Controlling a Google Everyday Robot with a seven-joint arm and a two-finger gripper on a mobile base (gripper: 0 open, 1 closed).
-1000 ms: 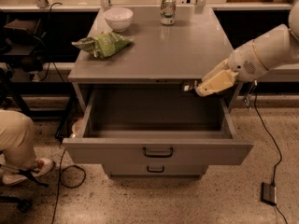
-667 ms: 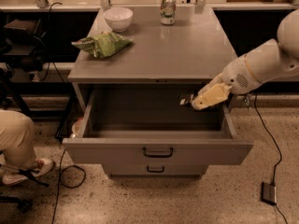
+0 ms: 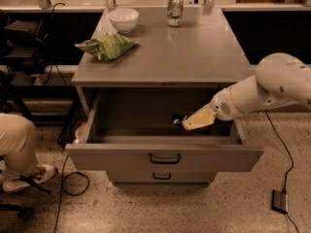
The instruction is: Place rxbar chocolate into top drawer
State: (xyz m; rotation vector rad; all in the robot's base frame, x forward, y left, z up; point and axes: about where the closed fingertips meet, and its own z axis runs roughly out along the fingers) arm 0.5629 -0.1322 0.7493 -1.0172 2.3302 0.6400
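Observation:
The top drawer of the grey cabinet is pulled wide open, with a dark bar handle on its front. My gripper reaches in from the right and sits low inside the drawer, right of its middle. It is shut on the rxbar chocolate, a small black bar that sticks out to the left of the pale fingers. The bar hangs just above the drawer floor or touches it; I cannot tell which.
On the cabinet top lie a green snack bag, a white bowl and a can. A shorter drawer front is below. A seated person's leg is at the left. Cables and a small box lie on the floor.
My gripper has moved left and down with the bar, from beside the drawer's right rim to deep inside the drawer.

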